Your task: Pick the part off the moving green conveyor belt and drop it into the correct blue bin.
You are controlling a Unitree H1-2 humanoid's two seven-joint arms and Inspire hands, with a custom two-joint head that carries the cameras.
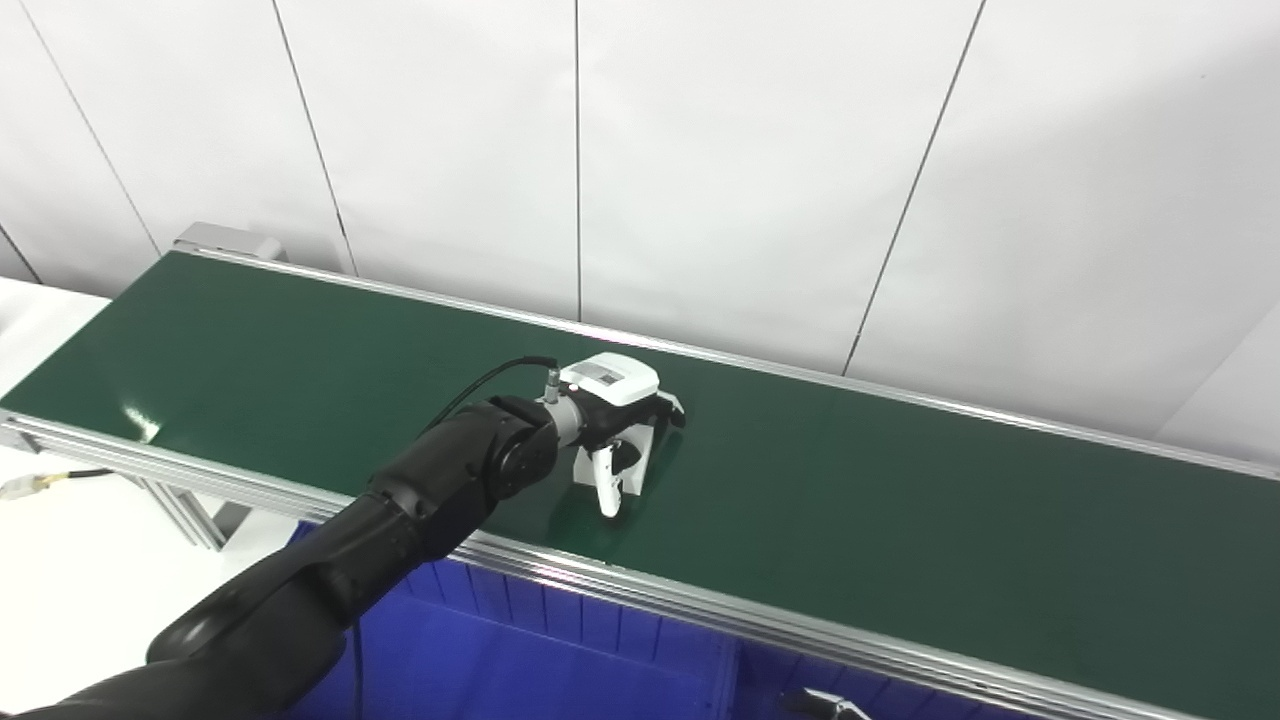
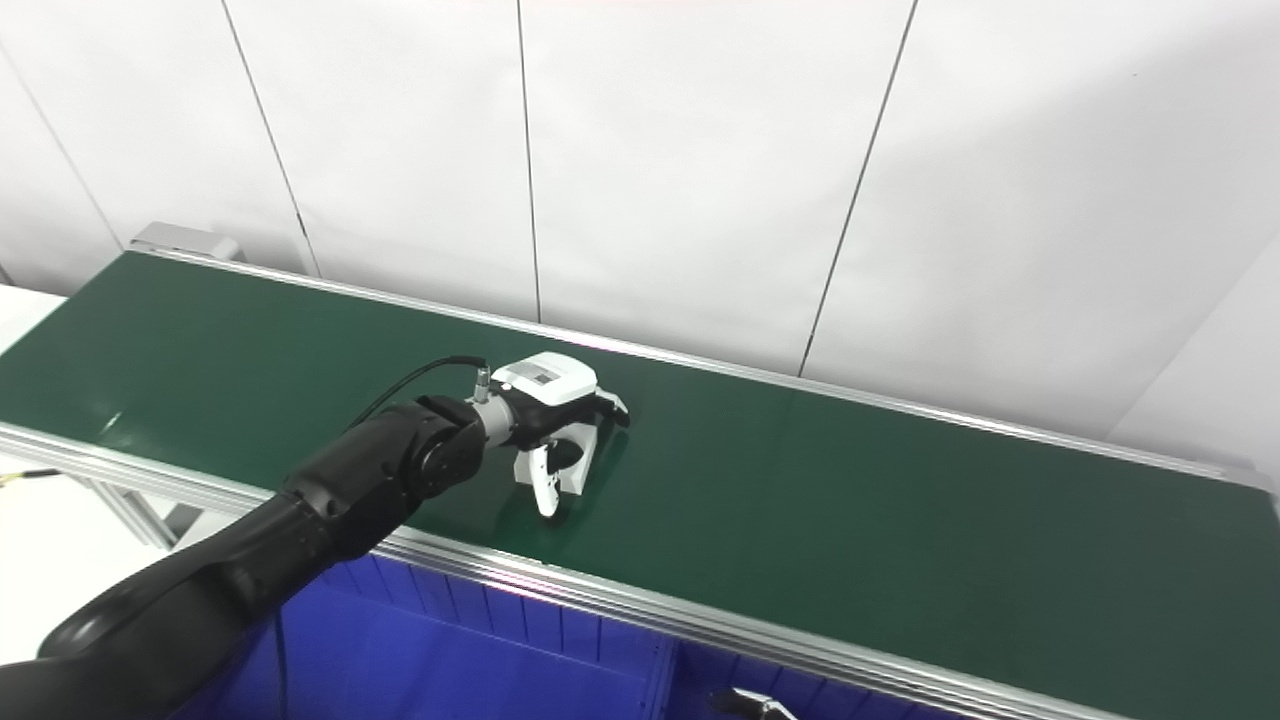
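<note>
Part on green belt, under left hand, fingers around it

The green conveyor belt runs from far left to near right between aluminium rails. One white part rests on it, left of centre.

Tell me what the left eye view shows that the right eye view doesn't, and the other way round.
Only the left eye view shows the white surface at the lower left broadly, with a cable connector lying on it. Only the right eye view shows the belt's right end. Both show the left hand over the green conveyor belt, its fingers pointing down near a white part; whether it grips is unclear. Both show a blue bin below the belt's near rail. The right hand appears partly in both.
</note>
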